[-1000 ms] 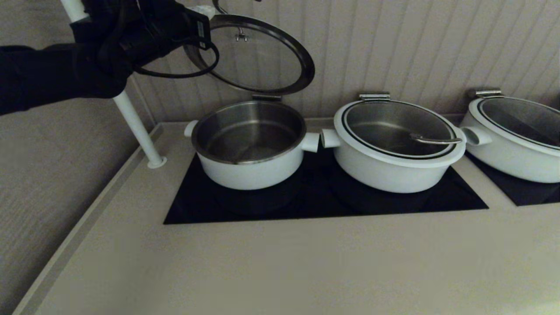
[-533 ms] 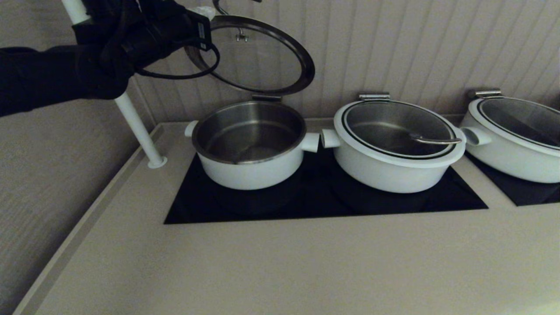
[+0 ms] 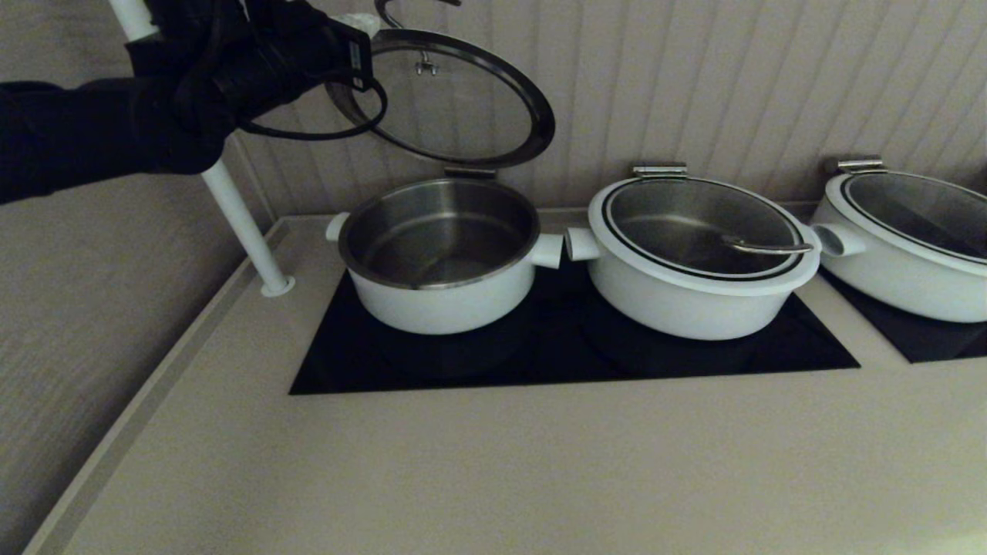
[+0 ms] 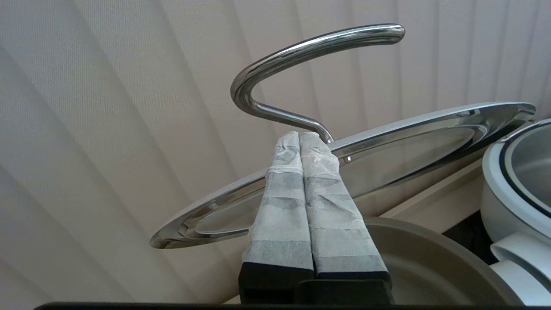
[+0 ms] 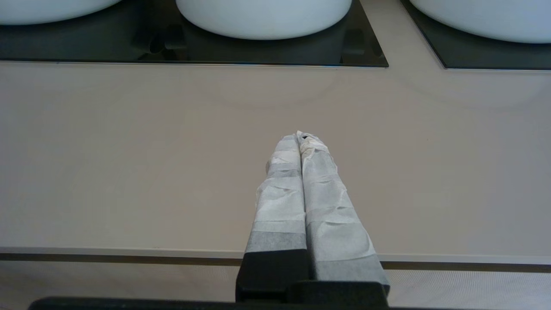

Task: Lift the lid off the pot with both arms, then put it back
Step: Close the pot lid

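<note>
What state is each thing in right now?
lid: raised, tilted above the pot, held at its handle
pot: open, empty
middle pot: lidded
right pot: lidded
left tool: shut at the lid's handle
right tool: shut, empty, over the counter

lid: raised, tilted above pot | pot: open, white

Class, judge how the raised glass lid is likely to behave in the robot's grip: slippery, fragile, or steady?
The lid is probably rigid but breakable, being clear glass. Its thin polished handle looks slippery, so the left gripper, pinching near its base, might let it swivel. Hinged behind the pot, it should swing, not drop.
</note>
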Controlling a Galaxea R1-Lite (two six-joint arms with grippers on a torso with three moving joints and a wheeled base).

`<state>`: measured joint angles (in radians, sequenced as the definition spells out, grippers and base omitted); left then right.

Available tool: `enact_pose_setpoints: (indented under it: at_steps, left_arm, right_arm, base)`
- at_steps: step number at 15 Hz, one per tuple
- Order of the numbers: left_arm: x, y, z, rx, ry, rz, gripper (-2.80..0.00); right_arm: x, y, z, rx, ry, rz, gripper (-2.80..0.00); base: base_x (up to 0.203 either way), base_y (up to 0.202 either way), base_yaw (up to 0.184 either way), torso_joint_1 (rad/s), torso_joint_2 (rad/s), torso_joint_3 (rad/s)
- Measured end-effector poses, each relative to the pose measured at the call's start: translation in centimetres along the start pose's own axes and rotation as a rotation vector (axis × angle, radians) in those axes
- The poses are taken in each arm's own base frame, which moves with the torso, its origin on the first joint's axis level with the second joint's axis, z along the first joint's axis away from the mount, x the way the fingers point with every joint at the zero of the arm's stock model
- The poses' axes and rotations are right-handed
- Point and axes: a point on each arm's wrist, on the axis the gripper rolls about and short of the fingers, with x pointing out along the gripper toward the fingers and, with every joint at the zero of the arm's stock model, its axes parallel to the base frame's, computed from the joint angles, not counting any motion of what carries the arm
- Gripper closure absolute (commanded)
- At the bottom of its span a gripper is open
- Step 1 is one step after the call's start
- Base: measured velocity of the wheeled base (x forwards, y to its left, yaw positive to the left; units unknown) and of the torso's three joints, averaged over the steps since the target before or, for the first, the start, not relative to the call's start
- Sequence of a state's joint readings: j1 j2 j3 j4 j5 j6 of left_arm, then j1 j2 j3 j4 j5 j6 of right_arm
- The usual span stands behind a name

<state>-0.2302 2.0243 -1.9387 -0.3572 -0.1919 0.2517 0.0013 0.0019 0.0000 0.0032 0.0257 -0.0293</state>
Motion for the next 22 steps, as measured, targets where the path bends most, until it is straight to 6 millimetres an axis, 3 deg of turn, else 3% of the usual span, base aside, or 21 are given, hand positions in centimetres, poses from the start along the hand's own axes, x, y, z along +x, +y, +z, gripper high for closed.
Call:
enact_pose_setpoints:
  at_steps: [13,22]
  left_arm:
    - [0.41,0.13,0.58,0.037,-0.139,-0.01,0.0]
    - [0.6,-0.08,-0.38,0.038,-0.073,-0.027,0.0]
  right_arm:
    - [0.0,0.0,0.0,0.0,0.0,0.0,0.0]
    - [0.0,0.0,0.0,0.001,0.0,0.0,0.0]
  base:
    - [0.0,0.0,0.0,0.0,0.0,0.0]
    - [0.0,0.0,0.0,0.0,0.0,0.0]
